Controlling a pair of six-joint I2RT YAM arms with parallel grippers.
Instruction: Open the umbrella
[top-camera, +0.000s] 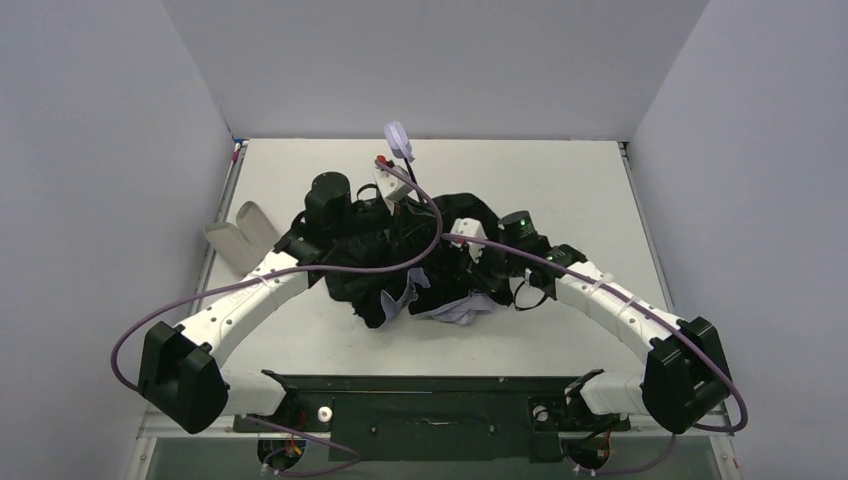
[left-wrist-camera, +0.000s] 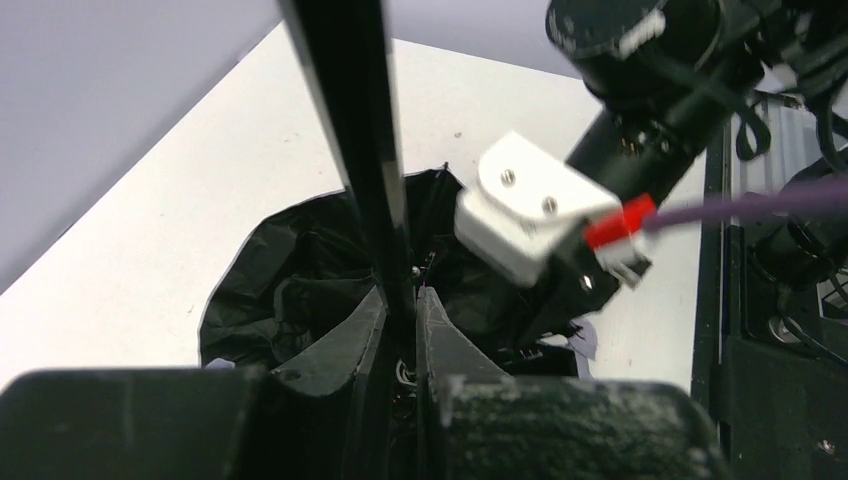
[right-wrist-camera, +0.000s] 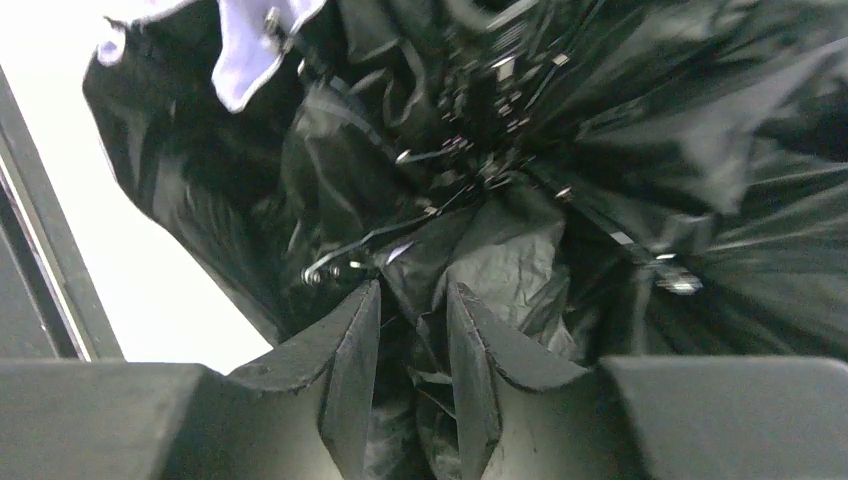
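Black crumpled fabric of the umbrella (top-camera: 375, 298) heaped mid-table (top-camera: 570, 190), half spread, pale lilac folds showing on the near side, small handle (top-camera: 398, 138) sticking up toward the far edge. Left gripper (left-wrist-camera: 402, 322) clenched on the thin black shaft (left-wrist-camera: 368, 150). Right gripper (right-wrist-camera: 412, 335) part open at black fabric beside the metal ribs (right-wrist-camera: 360, 250). Beige case (top-camera: 243, 236) well apart, at the left table edge.

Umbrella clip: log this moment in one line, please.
umbrella: slack, not spread | left gripper: shut on shaft | right gripper: part open at black canopy fabric | task: unfinished
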